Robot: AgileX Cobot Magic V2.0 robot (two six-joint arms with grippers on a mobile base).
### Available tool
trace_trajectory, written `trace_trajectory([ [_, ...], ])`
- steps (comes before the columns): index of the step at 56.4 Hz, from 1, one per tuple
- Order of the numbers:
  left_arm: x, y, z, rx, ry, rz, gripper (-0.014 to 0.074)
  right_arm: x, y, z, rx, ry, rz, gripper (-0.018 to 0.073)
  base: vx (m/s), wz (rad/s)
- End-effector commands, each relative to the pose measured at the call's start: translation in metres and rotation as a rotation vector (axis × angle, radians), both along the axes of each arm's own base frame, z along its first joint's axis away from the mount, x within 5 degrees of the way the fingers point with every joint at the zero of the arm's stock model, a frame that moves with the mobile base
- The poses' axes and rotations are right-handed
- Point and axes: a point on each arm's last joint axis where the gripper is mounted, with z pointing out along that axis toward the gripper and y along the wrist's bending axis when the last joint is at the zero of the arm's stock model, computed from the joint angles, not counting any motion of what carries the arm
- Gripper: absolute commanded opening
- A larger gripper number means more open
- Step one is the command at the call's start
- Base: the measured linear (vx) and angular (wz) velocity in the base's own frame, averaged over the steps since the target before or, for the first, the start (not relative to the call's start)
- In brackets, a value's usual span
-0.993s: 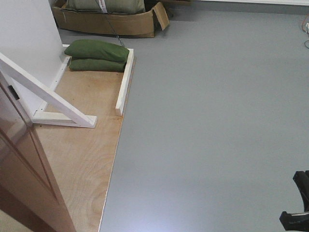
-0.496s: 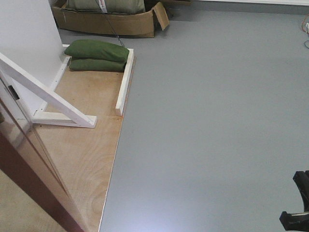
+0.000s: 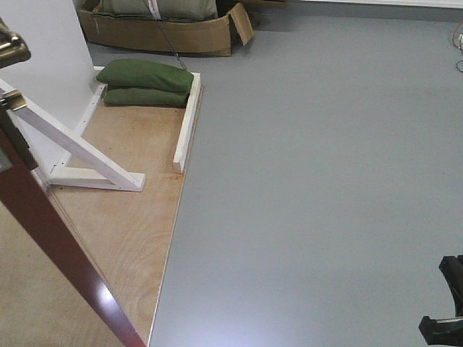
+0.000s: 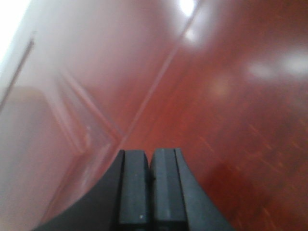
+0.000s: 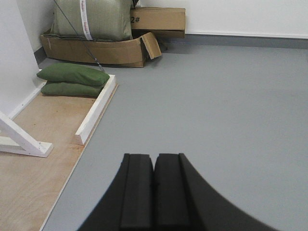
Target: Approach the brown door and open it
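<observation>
Our left gripper [image 4: 150, 183] and right gripper [image 5: 154, 192] are closed, gripping nothing. The left could skid on the glossy reddish-brown wooden door [image 4: 231, 120], losing its push.

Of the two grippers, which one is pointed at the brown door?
The left gripper: its wrist view is filled by the glossy brown door. The right gripper faces the grey floor.

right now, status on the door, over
Left gripper shut, up close to door. Right gripper shut, empty. Door ajar, edge toward camera. White brace stands just beyond it.
</observation>
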Motion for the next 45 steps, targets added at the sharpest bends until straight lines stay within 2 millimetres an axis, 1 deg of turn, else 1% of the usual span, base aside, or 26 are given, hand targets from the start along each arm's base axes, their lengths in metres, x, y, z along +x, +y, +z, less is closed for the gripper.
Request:
trace_trajectory([
  [1,0.004,-0.017,0.007,0.111,-0.036,-0.147,0.0139,0.002,0.0,0.006,-0.009,-0.081,-0.001,0.0,0.0,0.0],
  [12,0.023,-0.029,-0.002,0.233,-0.009,-0.249,0.0139,0.002,0.0,0.006,-0.009,-0.081,-0.001,0.0,0.0,0.0],
  [20,0.041,-0.033,-0.013,0.249,0.038,-0.284,0.014,0.002,0.0,0.006,-0.009,-0.081,-0.001,0.0,0.0,0.0],
  [27,0.052,-0.036,-0.021,0.249,0.07,-0.305,0.014,0.002,0.0,0.006,-0.009,-0.081,-0.001,0.0,0.0,0.0],
  [36,0.058,-0.04,-0.024,0.265,0.084,-0.318,0.014,0.002,0.0,0.006,-0.009,-0.081,-0.001,0.0,0.0,0.0],
  [45,0.057,-0.049,-0.025,0.37,0.071,-0.335,0.014,0.002,0.0,0.006,-0.009,-0.081,-0.001,0.0,0.0,0.0],
])
